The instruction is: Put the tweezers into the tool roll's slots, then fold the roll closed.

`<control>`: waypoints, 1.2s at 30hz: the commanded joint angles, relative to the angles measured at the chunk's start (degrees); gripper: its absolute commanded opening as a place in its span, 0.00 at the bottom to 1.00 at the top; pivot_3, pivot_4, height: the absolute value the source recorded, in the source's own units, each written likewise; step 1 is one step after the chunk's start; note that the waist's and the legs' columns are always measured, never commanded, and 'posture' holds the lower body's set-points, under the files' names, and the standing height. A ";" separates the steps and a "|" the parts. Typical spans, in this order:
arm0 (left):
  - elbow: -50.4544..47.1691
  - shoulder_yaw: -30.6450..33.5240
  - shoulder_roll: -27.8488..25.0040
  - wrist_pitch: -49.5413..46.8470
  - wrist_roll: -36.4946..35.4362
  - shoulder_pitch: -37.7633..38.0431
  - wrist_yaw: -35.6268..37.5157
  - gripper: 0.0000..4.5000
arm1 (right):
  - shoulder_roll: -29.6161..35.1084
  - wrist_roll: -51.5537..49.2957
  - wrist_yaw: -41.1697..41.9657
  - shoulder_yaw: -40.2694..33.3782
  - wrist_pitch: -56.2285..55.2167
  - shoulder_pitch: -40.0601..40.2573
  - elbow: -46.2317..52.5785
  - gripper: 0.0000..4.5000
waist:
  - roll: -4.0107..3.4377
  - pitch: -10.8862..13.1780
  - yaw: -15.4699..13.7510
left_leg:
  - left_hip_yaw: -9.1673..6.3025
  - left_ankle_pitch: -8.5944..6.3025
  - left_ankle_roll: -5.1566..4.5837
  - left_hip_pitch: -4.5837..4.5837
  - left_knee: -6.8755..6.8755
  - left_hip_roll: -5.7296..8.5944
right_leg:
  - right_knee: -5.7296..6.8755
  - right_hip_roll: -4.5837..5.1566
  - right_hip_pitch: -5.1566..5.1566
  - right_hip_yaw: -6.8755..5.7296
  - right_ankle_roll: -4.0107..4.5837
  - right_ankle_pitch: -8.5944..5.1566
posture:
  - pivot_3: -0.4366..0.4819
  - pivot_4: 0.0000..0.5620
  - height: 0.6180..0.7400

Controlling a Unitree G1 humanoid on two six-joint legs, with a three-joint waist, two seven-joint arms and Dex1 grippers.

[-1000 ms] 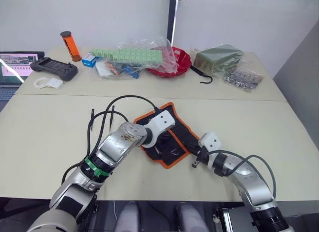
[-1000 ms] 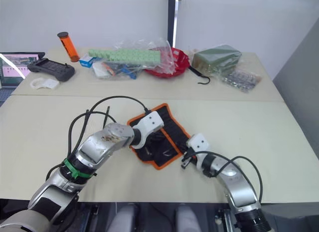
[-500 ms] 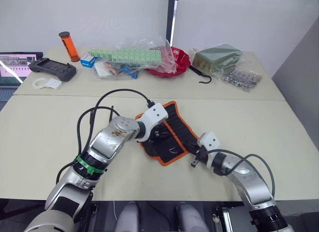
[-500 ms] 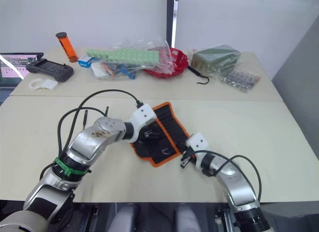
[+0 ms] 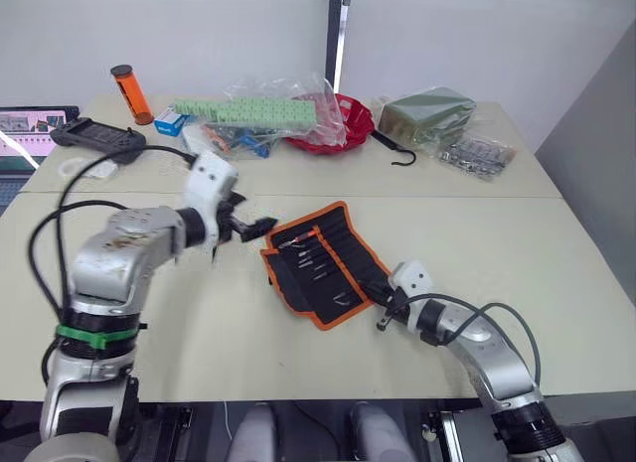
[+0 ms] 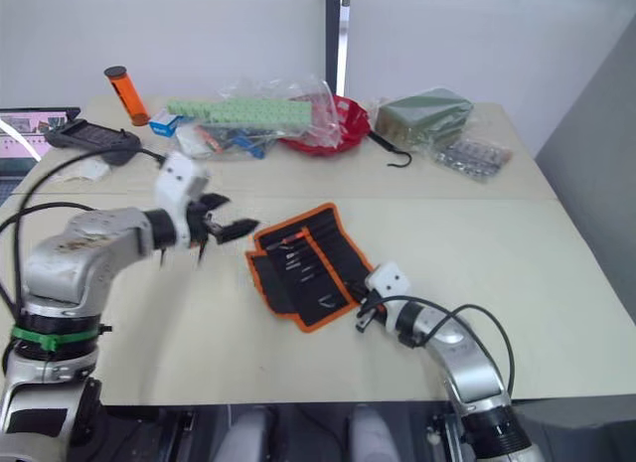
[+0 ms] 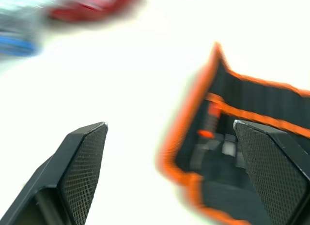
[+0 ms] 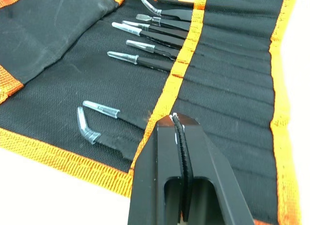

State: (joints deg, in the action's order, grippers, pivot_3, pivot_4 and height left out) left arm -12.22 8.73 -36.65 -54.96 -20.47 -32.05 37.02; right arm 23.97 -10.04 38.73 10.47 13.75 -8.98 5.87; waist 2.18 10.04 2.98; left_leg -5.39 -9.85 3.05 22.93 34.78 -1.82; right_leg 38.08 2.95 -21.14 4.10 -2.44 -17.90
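**Roll open mid-table, mostly bare surface around it**

Pale tabletop (image 5: 517,233) runs wide and, but for two tweezers on the left, bare on every side of the tool roll (image 5: 323,263), which lies unfolded near the middle, its orange edging angled so one corner points toward the far clutter. I see other tweezers (image 8: 145,41) seated in the slots (image 8: 227,65), clear tips fanned out over the black fabric, with two more, one bent-tipped and one straight, nearer the roll's near edge.

My left gripper (image 5: 248,226) hangs above the table just left of the roll's left corner, fingers spread wide and empty. My right gripper (image 8: 178,133) sits at the roll's near right edge, fingers pressed together over the orange stripe; I cannot tell whether they pinch the fabric.

Along the far edge sit the red tray (image 5: 358,119), a black hook (image 5: 397,154), plastic bags (image 5: 268,109) and an orange tube (image 5: 130,92), well apart from the roll.
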 commanded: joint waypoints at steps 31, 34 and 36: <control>-6.21 37.40 15.02 34.91 -9.19 58.20 -4.70 0.99 | -0.43 2.16 8.13 2.12 -7.16 -4.87 -14.91 0.00 | 0.41 -0.25 -0.73 | 0.35 -0.03 0.03 -0.24 -0.05 -0.13 | -0.09 0.13 0.10 0.03 0.47 -0.29 | 0.48 0.27 1.00; -7.83 35.02 12.90 29.57 -10.50 52.93 -9.23 0.99 | -0.34 2.01 7.43 1.65 -6.65 -4.18 -13.83 0.00 | 0.42 -0.26 -0.90 | 0.33 -0.02 0.02 -0.24 -0.03 -0.14 | -0.06 0.12 0.11 -0.02 0.31 -0.21 | 0.48 0.27 1.00; -9.35 32.20 10.94 25.15 -10.13 48.43 -12.74 0.99 | -0.29 1.85 6.82 1.33 -6.18 -3.67 -12.87 0.00 | 0.44 -0.27 -0.86 | 0.33 -0.02 0.03 -0.23 -0.02 -0.13 | -0.07 0.12 0.12 -0.01 0.30 -0.17 | 0.48 0.27 1.00</control>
State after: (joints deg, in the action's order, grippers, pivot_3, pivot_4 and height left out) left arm -18.51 41.99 -24.25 -27.37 -29.67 17.67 26.83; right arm 23.57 -9.73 45.33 10.21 5.50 -14.49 -6.13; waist 2.63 9.77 2.13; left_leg -5.05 -9.87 3.07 22.72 34.76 -1.93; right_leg 38.01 3.07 -21.02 4.09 -2.11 -18.05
